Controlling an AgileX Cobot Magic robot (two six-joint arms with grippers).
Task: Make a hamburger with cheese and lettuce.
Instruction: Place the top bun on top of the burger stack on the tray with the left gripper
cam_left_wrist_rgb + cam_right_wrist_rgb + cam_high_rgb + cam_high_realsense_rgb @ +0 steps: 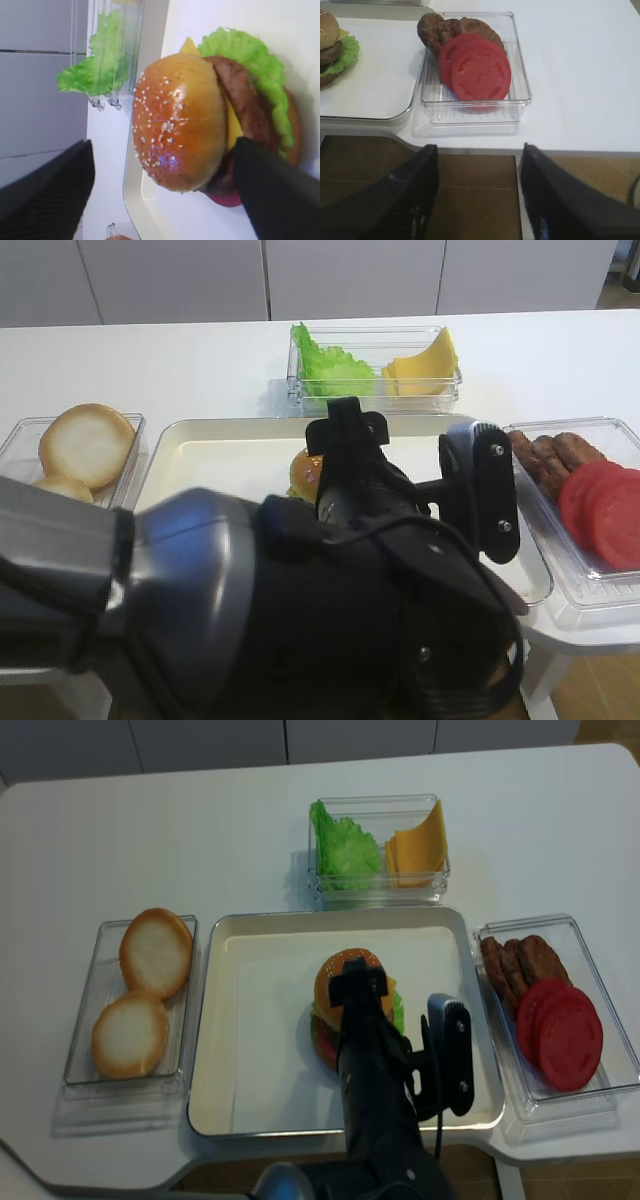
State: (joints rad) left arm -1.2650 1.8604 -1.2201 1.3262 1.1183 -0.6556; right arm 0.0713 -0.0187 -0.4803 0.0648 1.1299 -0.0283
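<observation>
Starting at the left of the overhead view, a clear container [82, 1020] holds two pale bun halves [140, 990]. In the middle of the frame lies a cream tray [260, 1020], and on it sits the hamburger [345, 975], fully stacked with a glossy sesame bun on top. The left gripper [395, 1010] hovers around the hamburger with its two dark fingers spread wide, one on each side; in the left wrist view neither finger touches the bun. That close view shows the hamburger tipped sideways in the frame, with the cheese [231, 125] as a thin yellow layer under the top bun, then the brown patty, then the lettuce [255, 65] frilling out at the upper right.

Above the tray, at top centre, a clear box [378, 885] holds spare green leaves [345, 850] and yellow cheese slices [420, 845]. At the right of the frame another clear container [560, 1100] holds brown patties [520, 960] and red tomato slices [560, 1030].

The right gripper [477, 200] appears at the bottom of its own wrist view, fingers parted and holding nothing, just off the table edge [570, 145] below the tomato container.
</observation>
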